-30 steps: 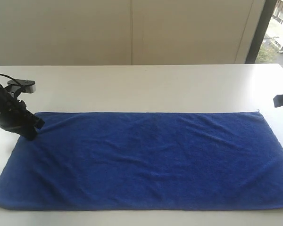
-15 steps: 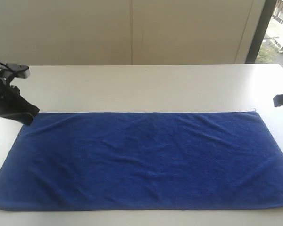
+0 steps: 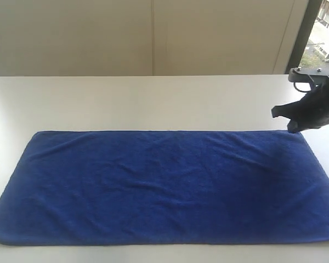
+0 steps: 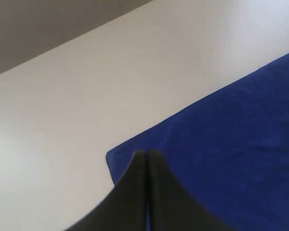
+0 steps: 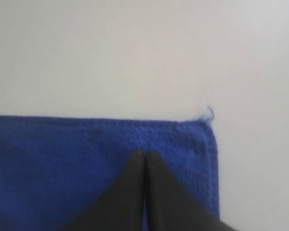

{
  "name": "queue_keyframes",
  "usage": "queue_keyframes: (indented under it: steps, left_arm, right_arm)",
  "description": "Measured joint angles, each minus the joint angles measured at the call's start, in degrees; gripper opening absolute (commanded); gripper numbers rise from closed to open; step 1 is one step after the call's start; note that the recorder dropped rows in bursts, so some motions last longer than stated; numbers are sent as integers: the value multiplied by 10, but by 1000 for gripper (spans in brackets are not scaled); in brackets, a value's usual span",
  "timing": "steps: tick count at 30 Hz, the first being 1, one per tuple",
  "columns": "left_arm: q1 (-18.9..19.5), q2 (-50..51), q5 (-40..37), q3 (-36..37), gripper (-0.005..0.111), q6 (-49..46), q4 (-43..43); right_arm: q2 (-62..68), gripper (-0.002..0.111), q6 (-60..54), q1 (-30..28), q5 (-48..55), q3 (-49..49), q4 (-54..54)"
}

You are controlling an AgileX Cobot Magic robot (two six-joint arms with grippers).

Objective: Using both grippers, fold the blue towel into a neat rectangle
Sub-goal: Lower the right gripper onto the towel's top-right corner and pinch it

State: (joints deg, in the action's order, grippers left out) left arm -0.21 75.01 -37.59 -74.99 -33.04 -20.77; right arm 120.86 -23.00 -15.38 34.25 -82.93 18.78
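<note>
White table (image 3: 153, 98), flat blue towel (image 3: 164, 186)

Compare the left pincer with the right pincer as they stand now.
The left pincer points at the blue towel's far left corner; the right pincer points at its far right corner, beside a loose thread. In the exterior view the right pincer hangs close to its corner, while the left pincer is nearly out of frame, away from the towel. Both are shut and hold nothing.
</note>
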Motion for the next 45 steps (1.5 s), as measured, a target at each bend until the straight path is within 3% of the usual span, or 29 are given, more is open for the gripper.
queue_keyframes:
  steps: [6,21,36,40,45]
  left_arm:
    - [0,-23,-19,0,0,0,-3]
    - [0,-23,-21,0,0,0,-3]
    - [0,-23,-21,0,0,0,-3]
    - [0,-23,-21,0,0,-1,-3]
    - [0,-23,-26,0,0,-2,-3]
  right_arm:
    - [49,0,16,6,14,-57,-10]
    - [74,0,39,6,-14,-76,-61]
    - [98,0,40,6,43,-130,-57]
    - [80,11,40,6,73,-130,-57]
    - [18,41,14,4,141,-130,-56]
